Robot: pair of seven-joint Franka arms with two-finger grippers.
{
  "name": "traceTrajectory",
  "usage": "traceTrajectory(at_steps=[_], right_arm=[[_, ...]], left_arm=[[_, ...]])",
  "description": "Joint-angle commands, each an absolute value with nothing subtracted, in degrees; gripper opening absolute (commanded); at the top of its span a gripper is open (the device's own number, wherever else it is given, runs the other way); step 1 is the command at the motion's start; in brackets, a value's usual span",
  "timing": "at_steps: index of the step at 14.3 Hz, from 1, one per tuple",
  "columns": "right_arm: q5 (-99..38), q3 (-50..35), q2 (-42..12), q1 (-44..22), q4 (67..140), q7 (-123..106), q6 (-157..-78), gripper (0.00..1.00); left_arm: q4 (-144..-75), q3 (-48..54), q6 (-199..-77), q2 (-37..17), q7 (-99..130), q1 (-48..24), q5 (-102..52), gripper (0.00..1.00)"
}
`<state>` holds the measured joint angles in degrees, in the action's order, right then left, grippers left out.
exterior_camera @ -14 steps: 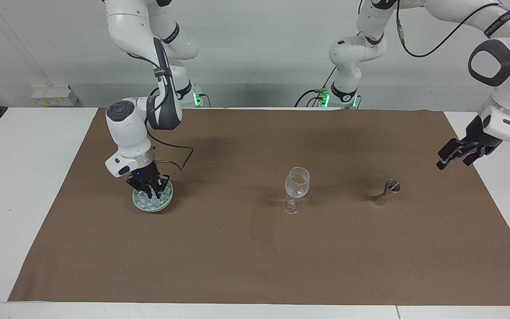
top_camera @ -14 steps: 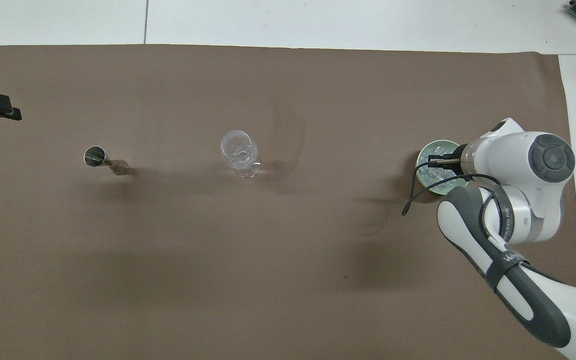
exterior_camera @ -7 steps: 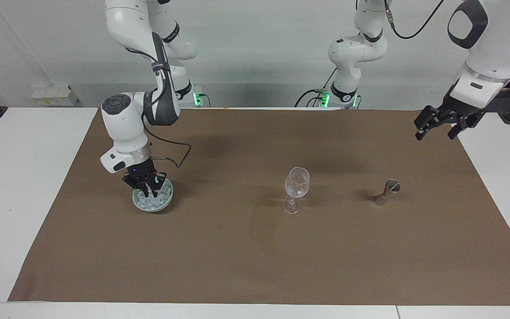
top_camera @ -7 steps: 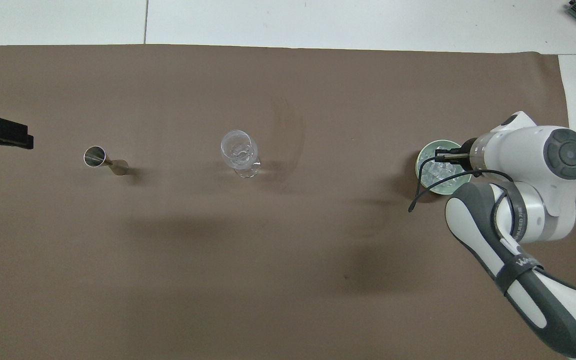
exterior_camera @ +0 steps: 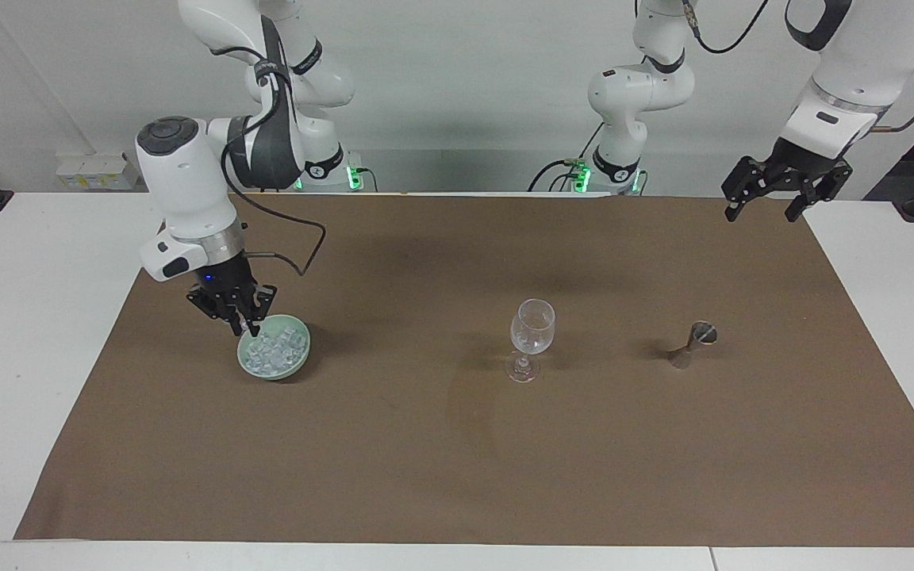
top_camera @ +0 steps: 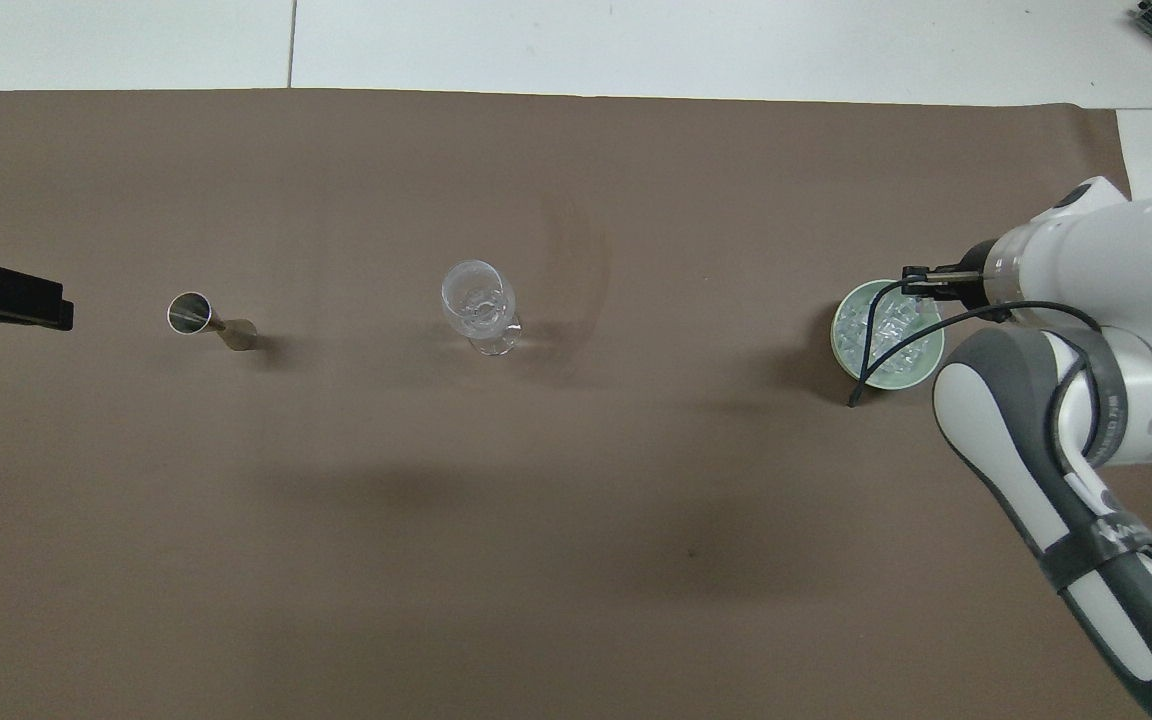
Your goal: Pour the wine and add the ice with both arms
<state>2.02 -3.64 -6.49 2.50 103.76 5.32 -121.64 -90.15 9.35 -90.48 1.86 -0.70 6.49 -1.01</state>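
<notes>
Facing view. The ice (exterior_camera: 273,350) is a heap of small clear, whitish cubes filling a shallow pale green bowl (exterior_camera: 301,354). The bowl sits on the brown mat (exterior_camera: 457,452), toward the right arm's end of the table from the wine glass (exterior_camera: 531,339). The right gripper (exterior_camera: 241,321) hangs just above the bowl's rim on the robots' side, fingertips partly closed on something, most likely an ice cube. The clear stemmed wine glass stands upright near the mat's middle. A small metal jigger (exterior_camera: 692,342) stands toward the left arm's end from the glass, well apart from it. The left gripper (exterior_camera: 769,201) is raised over the mat's corner beyond the jigger, fingers spread wide and holding nothing. Open mat lies between bowl and glass and across the whole strip farther from the robots than the glass. The mat covers a white table (exterior_camera: 21,333), with a pale wall above.

Overhead view. The ice (top_camera: 881,325) shows as glassy lumps inside the bowl (top_camera: 911,372), partly crossed by a black cable (top_camera: 871,340). The right gripper (top_camera: 921,283) overlaps the bowl's rim. The wine glass (top_camera: 481,305) and jigger (top_camera: 206,322) stand in one line with the bowl. Only part of the left gripper (top_camera: 6,300) enters at the frame's edge, past the jigger from the glass. The mat (top_camera: 536,550) is bare nearer the robots than the glass.
</notes>
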Motion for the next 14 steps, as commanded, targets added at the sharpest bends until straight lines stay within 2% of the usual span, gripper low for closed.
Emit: traceTrajectory(at_steps=[1,5,8,9,12,14], right_arm=[[1.58,-3.78,-3.61,2.99,97.23,5.98,-112.88,0.00],[1.58,-3.69,-2.64,2.99,88.53,5.98,-101.88,0.00],[1.67,-4.22,-3.08,2.64,86.49,8.16,-100.81,0.00],[1.50,-4.48,-3.60,2.20,85.53,11.31,-99.16,0.00],[1.05,-7.55,-7.90,1.15,76.40,17.48,-92.13,0.00],[1.05,-8.52,-9.22,-1.04,74.27,23.26,-91.67,0.00]], left_arm=[[-90.27,8.96,-89.04,2.63,-0.97,6.41,-1.41,1.00],[-90.09,9.14,-84.12,4.21,-0.88,6.24,-1.41,1.00],[-90.09,8.70,-83.67,6.06,-0.79,6.50,-2.02,1.00],[-90.35,8.35,-83.76,7.02,-0.70,6.42,-3.33,1.00],[-91.23,8.26,-83.67,7.65,-0.62,6.68,-4.31,1.00],[-92.02,8.26,-83.67,7.56,-1.14,6.77,-4.48,1.00]])
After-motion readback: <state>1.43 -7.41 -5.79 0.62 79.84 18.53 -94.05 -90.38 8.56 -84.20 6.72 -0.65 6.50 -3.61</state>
